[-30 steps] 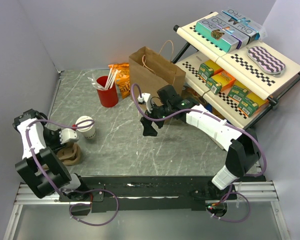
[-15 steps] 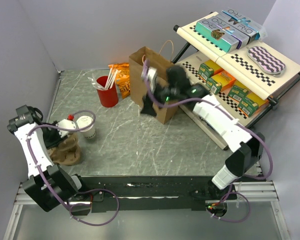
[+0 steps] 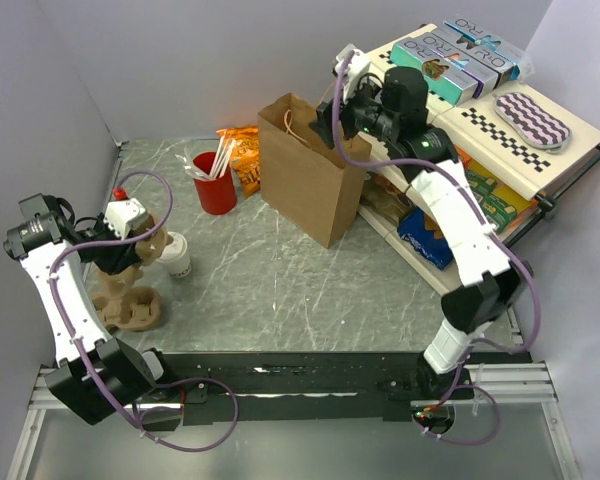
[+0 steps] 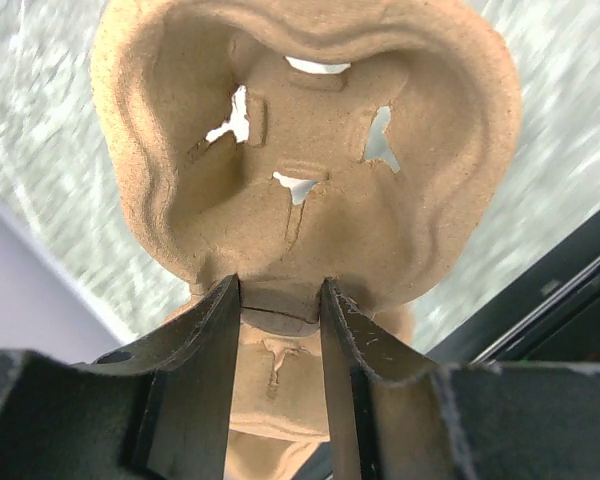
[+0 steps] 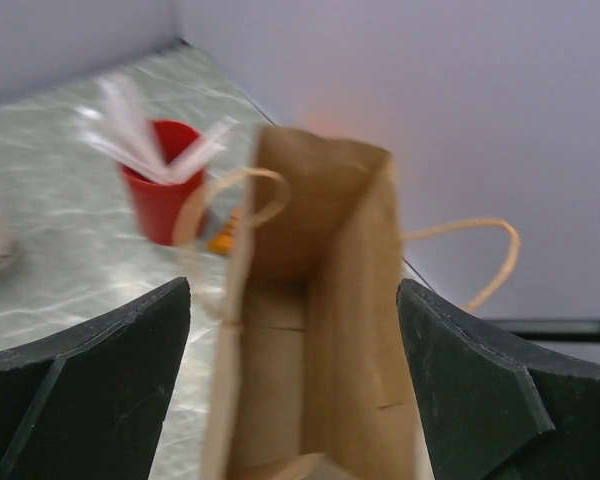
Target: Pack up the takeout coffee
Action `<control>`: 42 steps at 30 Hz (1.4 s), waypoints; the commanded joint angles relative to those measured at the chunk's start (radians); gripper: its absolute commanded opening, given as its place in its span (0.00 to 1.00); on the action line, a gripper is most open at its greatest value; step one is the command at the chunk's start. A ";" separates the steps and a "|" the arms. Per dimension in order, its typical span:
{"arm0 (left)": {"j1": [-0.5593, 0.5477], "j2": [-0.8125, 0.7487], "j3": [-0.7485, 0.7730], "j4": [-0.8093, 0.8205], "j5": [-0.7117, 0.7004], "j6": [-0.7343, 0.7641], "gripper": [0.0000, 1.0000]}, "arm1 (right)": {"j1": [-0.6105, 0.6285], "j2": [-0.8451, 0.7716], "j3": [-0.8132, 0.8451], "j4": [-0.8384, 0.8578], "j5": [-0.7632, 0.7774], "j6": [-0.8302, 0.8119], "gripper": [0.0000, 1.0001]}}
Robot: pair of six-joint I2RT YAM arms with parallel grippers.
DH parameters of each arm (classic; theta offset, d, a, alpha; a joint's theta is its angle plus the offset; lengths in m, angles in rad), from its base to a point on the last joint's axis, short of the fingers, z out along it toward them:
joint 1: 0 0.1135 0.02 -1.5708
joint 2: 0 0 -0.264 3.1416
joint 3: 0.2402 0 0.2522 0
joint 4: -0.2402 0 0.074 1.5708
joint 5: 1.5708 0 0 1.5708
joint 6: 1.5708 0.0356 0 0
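**Listener:** Starting at the left, what are you doing?

**Me:** My left claw (image 4: 278,290) is clenched on a ridge of the brown pulp cup carrier (image 4: 300,150), which is tipped up on edge at the left side of the bench (image 3: 280,290). The takeout coffee (image 3: 173,252) stands upright on the bench just beside the carrier, with nothing gripping it. Further back is a red cup (image 3: 216,190) of white sticks, then the brown paper bag (image 3: 305,180), upright with its mouth open. My right claw (image 5: 292,290) hangs over that mouth, released, jaws wide apart and grasping nothing. The shelf rack (image 3: 520,150) of boxes is at the far right.

**Listener:** So which step is this?

**Me:** I judge it to be preparation. The coffee is not yet packed. One arm readies the carrier and the other lines up with the bag.

**Listener:** What does the next move call for?

**Me:** Probably getting the cup seated or lifted without tipping it. My left claw is occupied, so it must either bring the carrier to the cup or let the carrier go first.

**Listener:** What is unclear?

**Me:** I cannot tell whether the carrier's lower edge rests on the bench. The carrier in my left claw partly covers the coffee lid from above. The right wrist view is blurred, so the bag's bottom is unreadable, and the cup is cut off at the left edge of that view.
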 commanded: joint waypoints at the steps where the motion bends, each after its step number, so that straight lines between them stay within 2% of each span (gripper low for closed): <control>1: -0.011 -0.047 0.033 -0.044 0.197 -0.154 0.01 | -0.031 0.078 0.052 0.056 0.136 -0.060 0.89; 7: -0.033 -0.067 0.062 -0.044 0.337 -0.277 0.01 | -0.069 0.113 0.035 0.065 0.176 -0.078 0.89; 13: -0.056 -0.078 0.085 -0.042 0.493 -0.342 0.01 | -0.107 0.167 0.032 0.060 0.115 -0.081 0.89; 17: -0.160 -0.082 0.099 -0.033 0.475 -0.381 0.01 | -0.121 0.208 0.046 0.054 0.075 -0.106 0.90; 21: -0.189 -0.099 0.099 -0.027 0.478 -0.414 0.01 | -0.130 0.222 0.032 0.066 0.053 -0.112 0.88; 24: -0.206 -0.087 0.106 -0.037 0.484 -0.420 0.01 | -0.132 0.233 0.040 0.062 0.043 -0.114 0.82; 30: -0.223 -0.060 0.122 -0.041 0.503 -0.440 0.01 | -0.132 0.254 0.076 0.030 -0.008 -0.103 0.63; 31: -0.226 -0.060 0.122 -0.041 0.504 -0.440 0.01 | -0.130 0.256 0.078 0.021 -0.017 -0.101 0.56; 33: -0.232 -0.058 0.122 -0.041 0.494 -0.432 0.01 | -0.132 0.254 0.083 0.016 -0.040 -0.104 0.49; 42: -0.287 -0.086 0.137 0.010 0.370 -0.380 0.01 | -0.115 0.233 0.060 -0.027 -0.129 -0.149 0.00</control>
